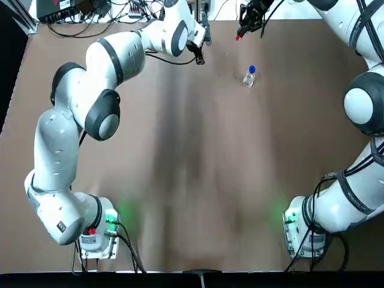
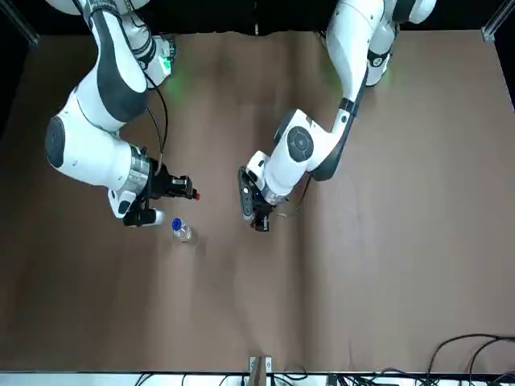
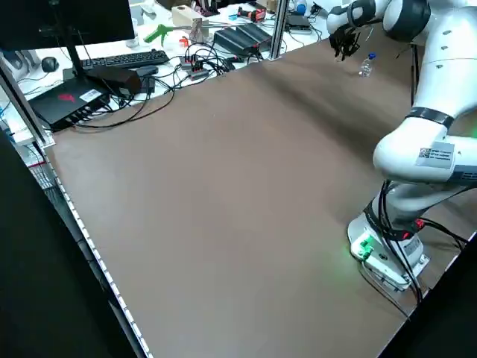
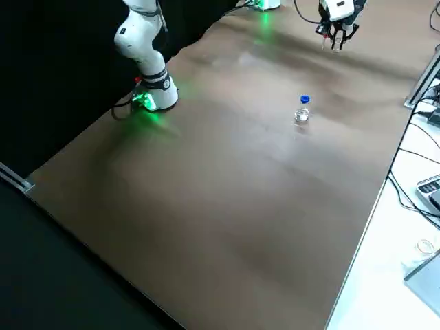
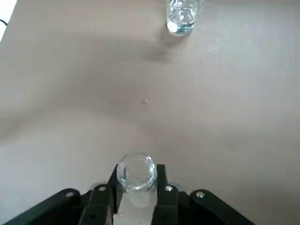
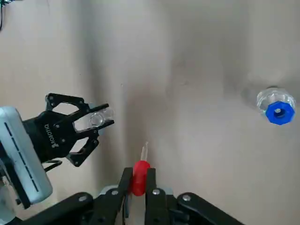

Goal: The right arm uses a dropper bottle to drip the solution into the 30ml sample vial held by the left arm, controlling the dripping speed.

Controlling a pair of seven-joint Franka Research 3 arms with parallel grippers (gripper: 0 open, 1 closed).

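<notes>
Nearest in the right wrist view, the right arm's gripper (image 6: 139, 174) has its fingers (image 6: 125, 180) pinched on the red rubber bulb of the slim dropper (image 6: 139, 180) with a clear tip. That is the likeliest source of trouble: the grip sits on the very part that meters the flow, so a slightly harder squeeze could send out a squirt instead of drops, and jostling might shed some early; whether any solution is inside, I cannot tell. Farther off, the left arm's gripper (image 6: 111, 114) has its fingers clamped around the tiny clear glass vial (image 5: 136, 173), its round mouth showing between them. The dropper is apart from it, so releasing now would wet the brown surface (image 4: 206, 206), which already carries a few small beads (image 5: 144, 101). An approach that is too low could knock the tip on the rim or twist the smooth glass in its grip. Beyond, the small clear bottle with a blue collar (image 6: 281, 112) stands upright on the surface, holding clear liquid; a wide swing of either arm might tip it over.
</notes>
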